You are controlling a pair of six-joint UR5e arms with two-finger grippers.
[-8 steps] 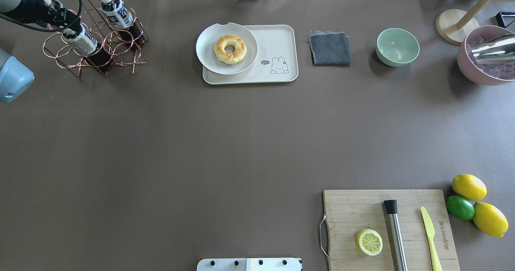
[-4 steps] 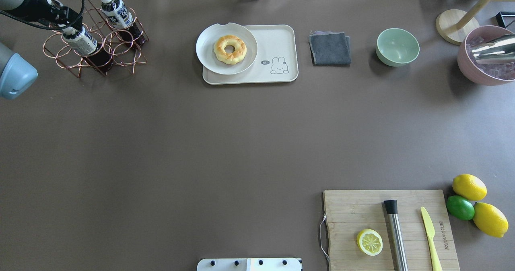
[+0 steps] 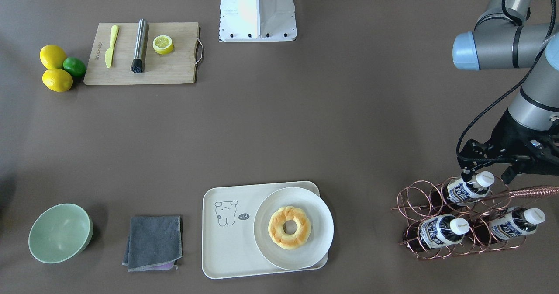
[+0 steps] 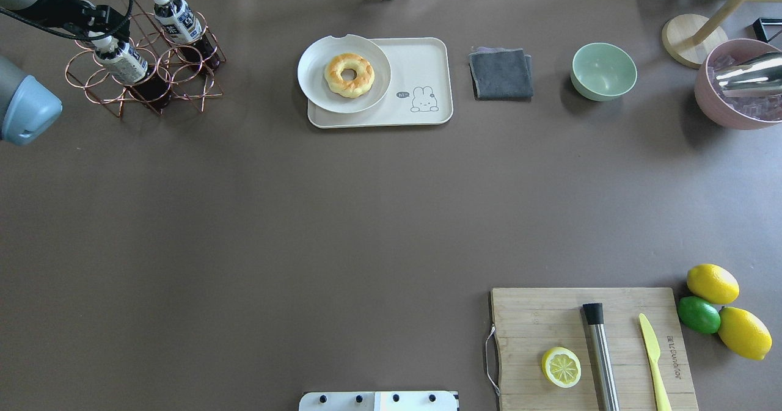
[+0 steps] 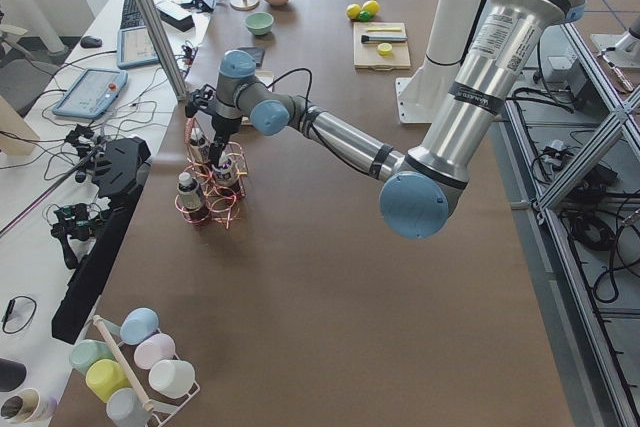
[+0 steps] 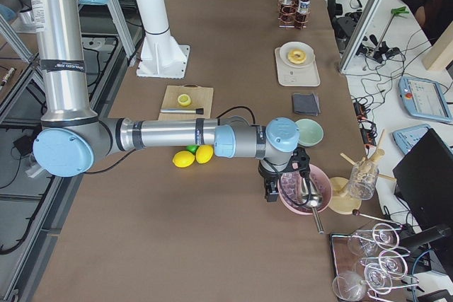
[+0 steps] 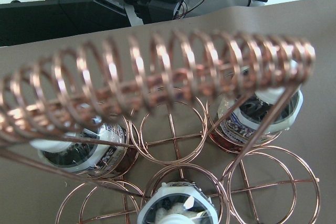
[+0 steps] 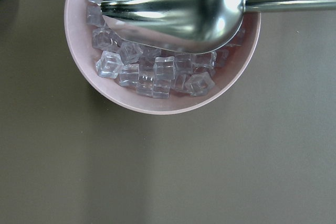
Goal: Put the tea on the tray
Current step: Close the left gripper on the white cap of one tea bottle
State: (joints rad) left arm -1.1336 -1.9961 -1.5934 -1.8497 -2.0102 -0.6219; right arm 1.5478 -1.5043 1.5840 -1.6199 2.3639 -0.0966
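Brown surface (image 4: 305,215) lies bare and wide between the copper wire rack (image 4: 183,87), near its far left corner, and the tray (image 4: 427,57) at the far middle. The tea (image 3: 463,190) sits in a ring of the rack, cap upward. The left pincer (image 3: 485,175) hangs over it, fingers spread wider than the white cap, one on each side. The rack's coiled handle (image 3: 530,192) runs just beside that cap, and two more bottles (image 3: 436,232) fill the neighbouring rings.

On the tray, a round plate (image 4: 314,96) with a doughnut (image 4: 349,75) covers the end nearer the rack and overhangs its edge. The end with the bear drawing is free. A grey cloth (image 4: 501,73) lies just beyond it.

The right pincer (image 6: 270,192) hangs beside a pink bowl (image 4: 712,109), well apart from all this. I cannot tell whether it is spread.
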